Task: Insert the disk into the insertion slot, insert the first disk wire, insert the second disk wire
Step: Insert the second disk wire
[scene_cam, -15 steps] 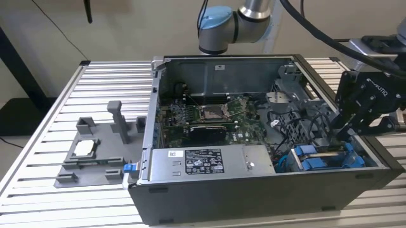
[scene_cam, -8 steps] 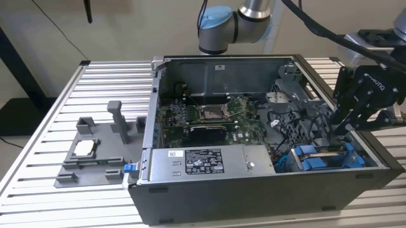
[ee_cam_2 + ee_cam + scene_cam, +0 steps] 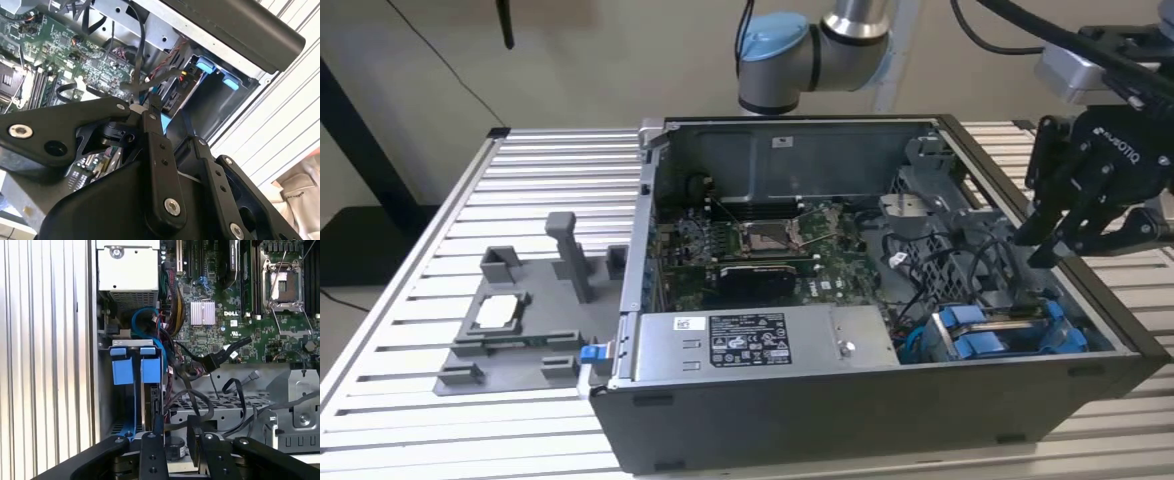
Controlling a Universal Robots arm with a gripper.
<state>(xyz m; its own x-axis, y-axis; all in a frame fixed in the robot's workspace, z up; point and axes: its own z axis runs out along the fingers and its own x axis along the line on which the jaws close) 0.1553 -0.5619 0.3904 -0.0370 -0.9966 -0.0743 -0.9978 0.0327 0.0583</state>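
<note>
Although you cannot tell whether the black claw [image 3: 1051,255] grips anything, it hangs above the grey metal insertion slot [image 3: 131,343], where the silver-beige, blue-framed disk [image 3: 135,371] stands on edge, already seated.

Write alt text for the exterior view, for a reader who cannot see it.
A robot arm's black gripper hangs over the exterior view's right side of an open computer case, near a grey drive cage with blue fittings. A green motherboard lies in the case's middle, a grey power supply box in front of it, all on a slatted metal table.
</note>
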